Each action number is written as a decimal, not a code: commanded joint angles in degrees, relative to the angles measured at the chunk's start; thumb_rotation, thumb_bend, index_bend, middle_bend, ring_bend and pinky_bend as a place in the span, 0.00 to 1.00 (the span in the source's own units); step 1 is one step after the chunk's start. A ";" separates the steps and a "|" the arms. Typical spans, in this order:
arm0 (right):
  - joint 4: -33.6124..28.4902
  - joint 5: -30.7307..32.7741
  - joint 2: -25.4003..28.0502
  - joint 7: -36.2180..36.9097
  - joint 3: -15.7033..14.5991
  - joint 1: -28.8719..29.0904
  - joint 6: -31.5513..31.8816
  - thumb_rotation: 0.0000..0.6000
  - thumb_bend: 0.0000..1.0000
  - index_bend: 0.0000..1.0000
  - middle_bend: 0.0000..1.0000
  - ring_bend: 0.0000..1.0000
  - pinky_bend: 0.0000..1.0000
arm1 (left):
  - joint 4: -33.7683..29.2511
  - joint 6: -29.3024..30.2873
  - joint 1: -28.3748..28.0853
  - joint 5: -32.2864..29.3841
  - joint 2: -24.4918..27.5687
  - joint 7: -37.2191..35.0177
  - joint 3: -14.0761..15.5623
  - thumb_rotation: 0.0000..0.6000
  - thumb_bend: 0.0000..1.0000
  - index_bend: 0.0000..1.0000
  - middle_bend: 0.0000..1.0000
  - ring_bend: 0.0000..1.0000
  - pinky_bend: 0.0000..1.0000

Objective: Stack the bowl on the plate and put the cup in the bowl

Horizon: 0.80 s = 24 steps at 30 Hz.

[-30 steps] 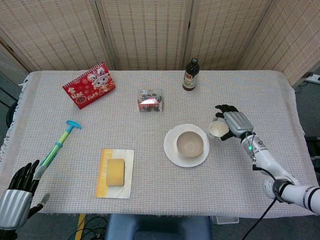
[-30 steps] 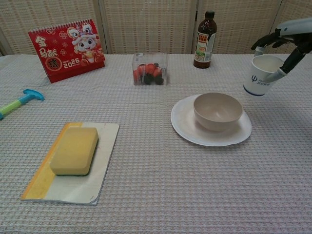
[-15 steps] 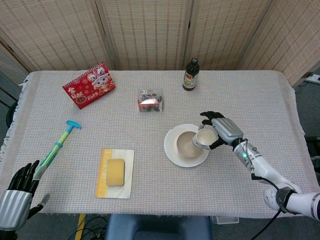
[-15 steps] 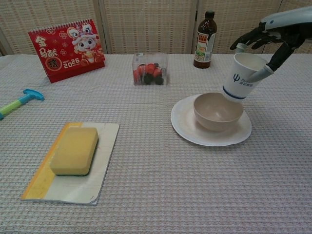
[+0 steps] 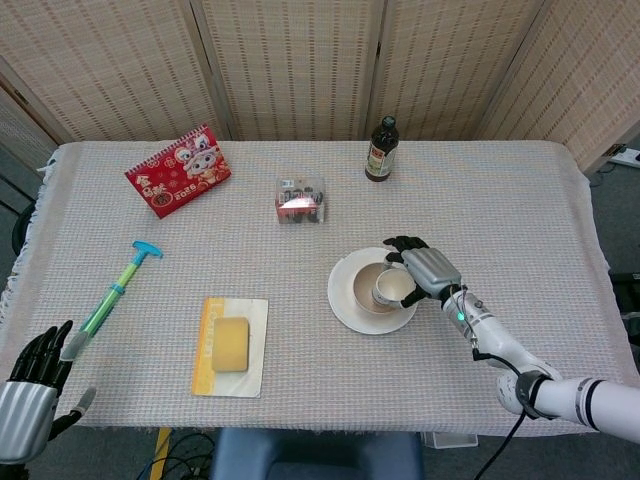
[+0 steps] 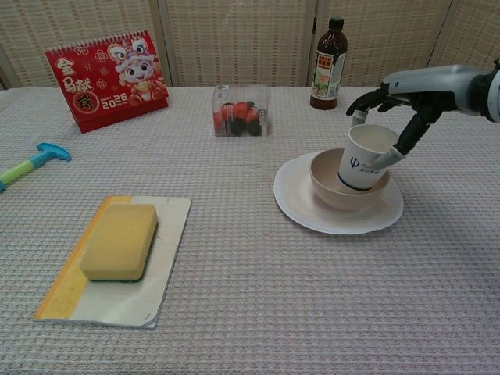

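A white plate [image 5: 345, 305] [image 6: 301, 209] lies right of the table's middle with a beige bowl [image 5: 362, 290] [image 6: 326, 181] on it. My right hand [image 5: 422, 268] [image 6: 406, 100] grips a white paper cup [image 5: 392, 289] [image 6: 365, 158] with a blue logo; the cup is tilted and its base sits inside the bowl. My left hand [image 5: 28, 385] hovers above the table's near left corner, fingers apart, holding nothing. It shows only in the head view.
A dark bottle [image 5: 380, 149] [image 6: 327, 53] stands behind the plate, and a clear box of fruit [image 5: 301, 201] [image 6: 241, 111] left of it. A red calendar [image 5: 178, 170], a green-blue syringe toy [image 5: 113, 292] and a yellow sponge on a pad [image 5: 231, 344] lie to the left.
My right hand carried the cup leftwards from beside the plate and lowered it into the bowl. The left hand stayed in place.
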 commanded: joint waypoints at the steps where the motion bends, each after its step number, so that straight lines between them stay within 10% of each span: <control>1: 1.17 1.28 -1.33 -0.93 -0.43 0.74 -0.03 1.00 0.18 0.47 0.08 0.00 0.00 | 0.00 0.23 0.09 0.07 0.10 -0.16 -0.04 1.00 0.31 0.00 0.00 0.00 0.16; 19: 2.99 10.38 -3.92 -6.64 -1.42 5.26 -0.73 1.00 0.18 0.47 0.08 0.00 0.00 | 0.09 1.37 0.55 0.47 0.65 -1.41 -0.08 1.00 0.31 0.00 0.00 0.00 0.16; 24: 2.12 12.74 -3.22 -7.61 -2.04 6.35 -1.55 1.00 0.14 0.20 0.02 0.00 0.00 | 0.12 1.64 0.64 0.57 0.71 -1.58 -0.14 1.00 0.31 0.00 0.00 0.00 0.16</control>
